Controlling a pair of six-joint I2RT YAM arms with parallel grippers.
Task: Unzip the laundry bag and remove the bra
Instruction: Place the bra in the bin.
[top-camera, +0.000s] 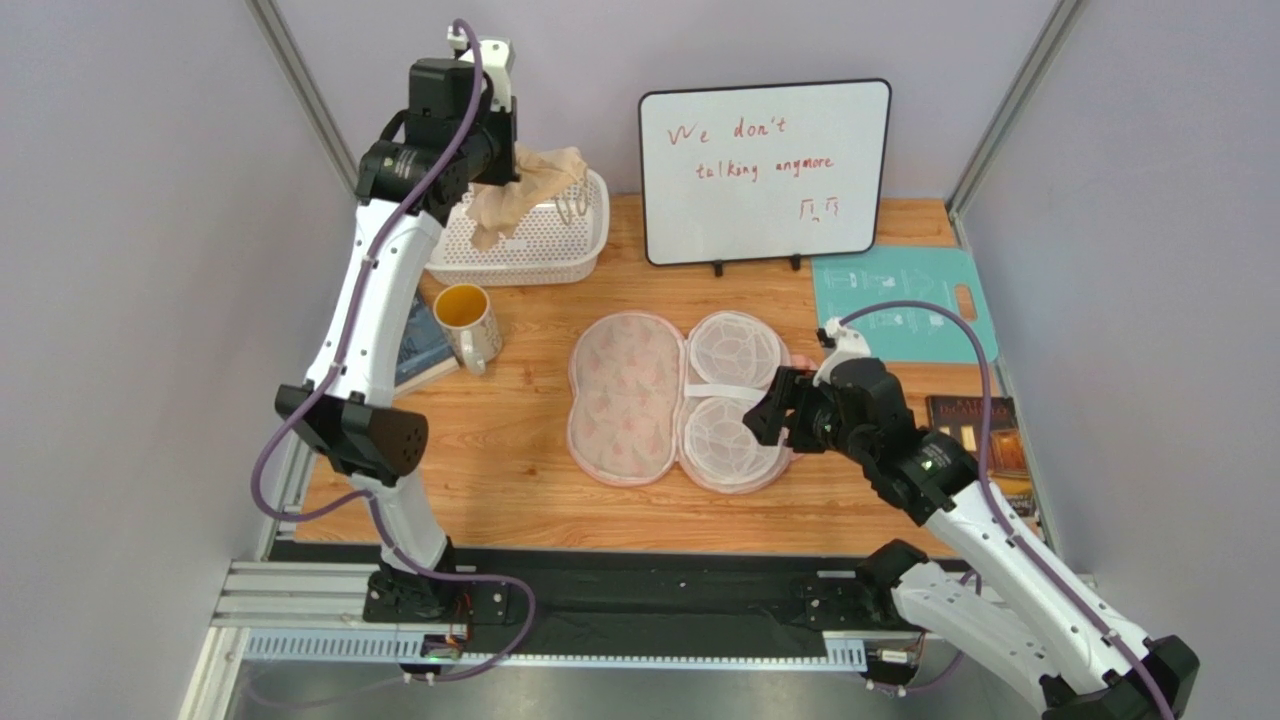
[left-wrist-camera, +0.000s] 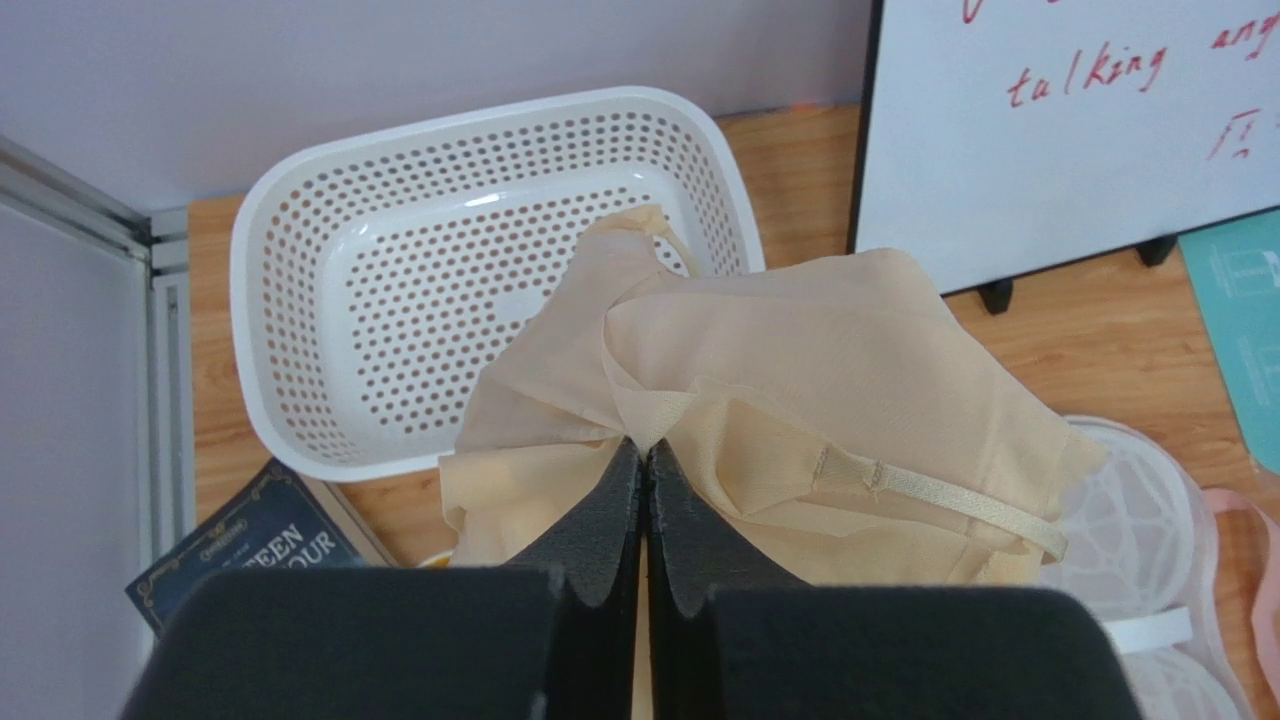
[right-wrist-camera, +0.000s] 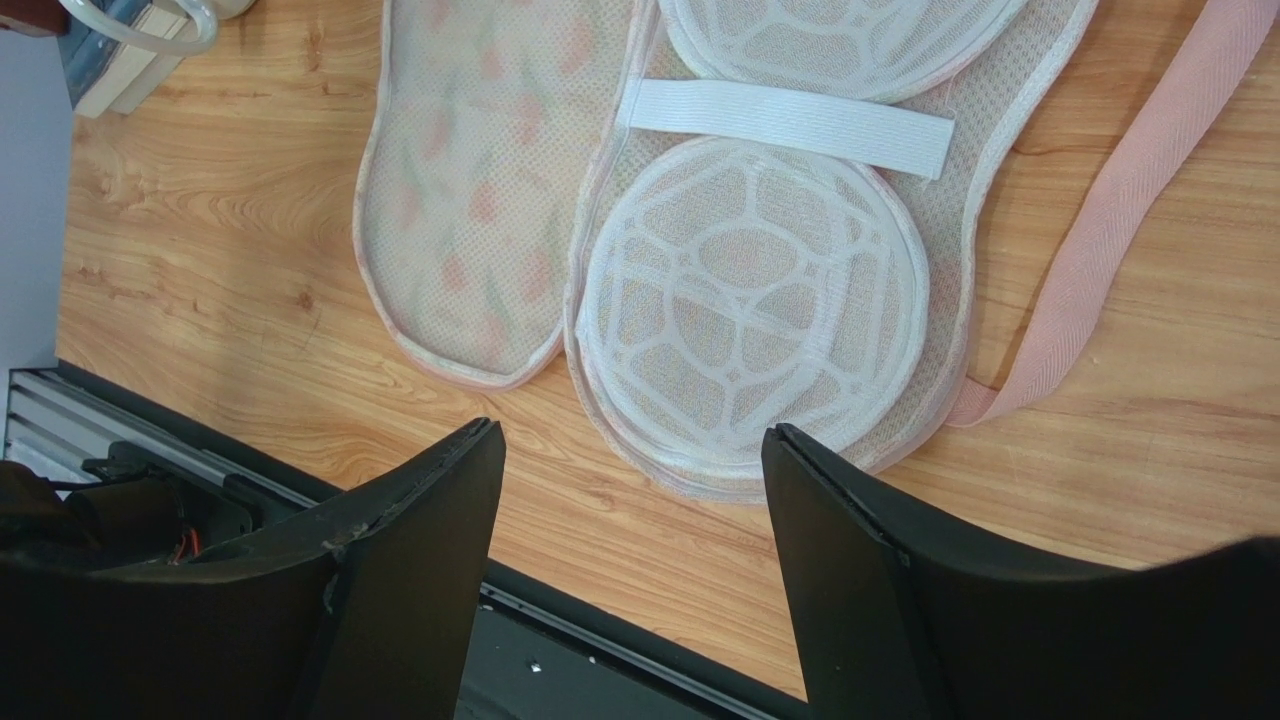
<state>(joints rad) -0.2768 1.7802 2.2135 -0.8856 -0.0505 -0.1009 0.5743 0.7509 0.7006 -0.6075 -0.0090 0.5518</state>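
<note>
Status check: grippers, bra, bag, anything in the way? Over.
Left gripper shut on the bra, over the white basket. Right gripper open, empty, at the laundry bag edge. Bag unzipped, spread flat. Nothing blocking the basket.

Soft matt beige cloth bra (left-wrist-camera: 812, 360), smooth perforated white plastic basket (left-wrist-camera: 323, 285), laundry bag (right-wrist-camera: 751, 293) of fine mesh fabric with woven pink strap (right-wrist-camera: 1120, 195), grained wooden tabletop (right-wrist-camera: 211, 300)

The laundry bag (top-camera: 624, 398) lies open and flat on the table (top-camera: 511, 488). The beige bra (left-wrist-camera: 781, 375) hangs crumpled over the white basket (left-wrist-camera: 376, 300).
</note>
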